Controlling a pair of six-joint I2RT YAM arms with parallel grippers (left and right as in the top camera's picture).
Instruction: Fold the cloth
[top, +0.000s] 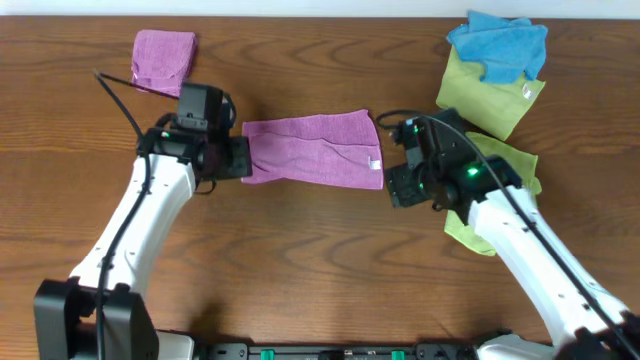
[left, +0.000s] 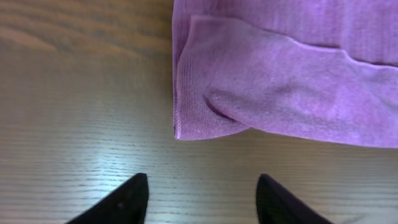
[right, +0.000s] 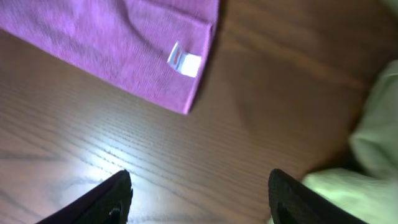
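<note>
Worktop: bare wood, both arms reaching in from the near edge. Cloth mid-worktop, flat, already doubled into a long band, layered corner showing at its left end. Left tool spread, empty, just short of that corner. Right tool spread, empty, just off the right end near the white tag. Judged step: second fold, end over end. Pinch both layers at one end's corners, never the top layer alone; lift low, carry across, match edges before letting go. Keep clear of the yellow-green cloths toward the right edge.
</note>
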